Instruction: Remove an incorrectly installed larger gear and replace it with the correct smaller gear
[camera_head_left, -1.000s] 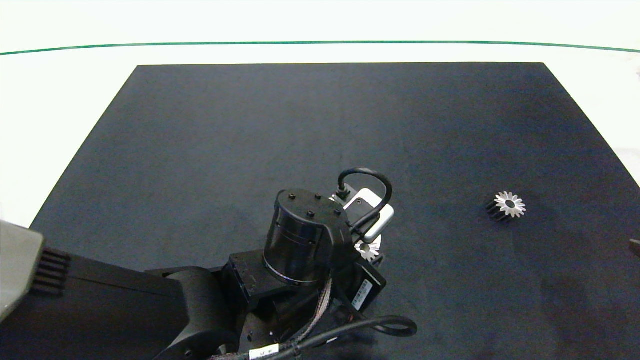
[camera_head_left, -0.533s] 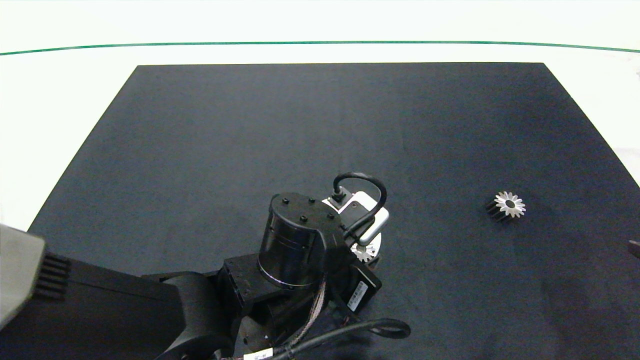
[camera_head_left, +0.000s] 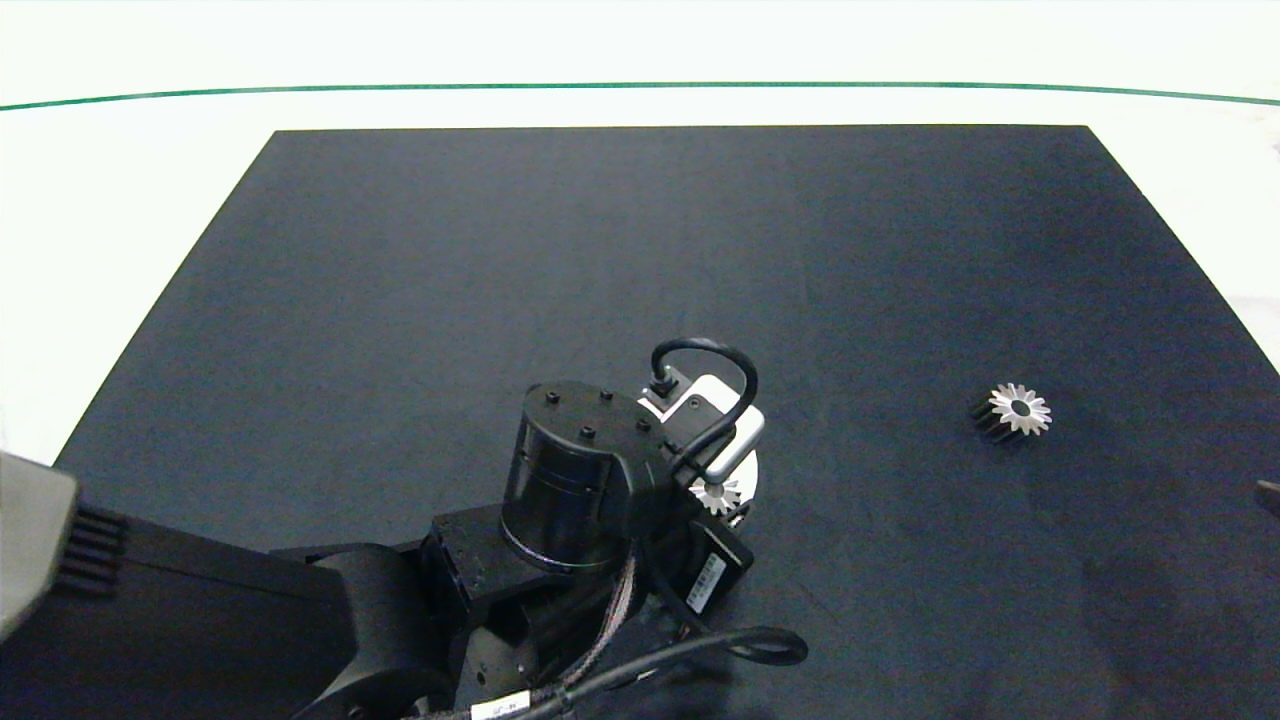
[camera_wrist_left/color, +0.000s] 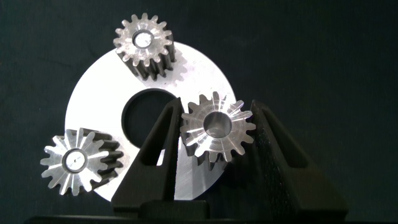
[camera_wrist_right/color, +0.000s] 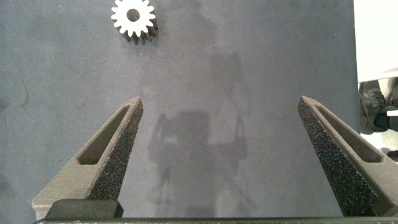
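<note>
Left wrist view: left gripper (camera_wrist_left/color: 214, 134) clamped on a smaller gear (camera_wrist_left/color: 217, 126) over the white disc (camera_wrist_left/color: 200, 76), two gears seated beside. Right gripper (camera_wrist_right/color: 221, 155) spread wide, empty, bare mat (camera_head_left: 500, 280) below; larger gear (camera_head_left: 1017, 410) alone at right.

Head view: left arm's wrist housing (camera_head_left: 580, 470) covers nearly all of the white disc (camera_head_left: 748, 470) and its gears, only one toothed sliver (camera_head_left: 716, 495) peeking out, too small to tell which gear; the left gripper itself is hidden under the housing. Right gripper is cut off at the right edge, just a dark tip (camera_head_left: 1270, 494) showing. Left wrist view: the fingers (camera_wrist_left/color: 155, 155) cover part of the disc's near rim and the lower body of the gear (camera_wrist_left/color: 217, 126) between them, so pad contact is probably there but not visible.
</note>
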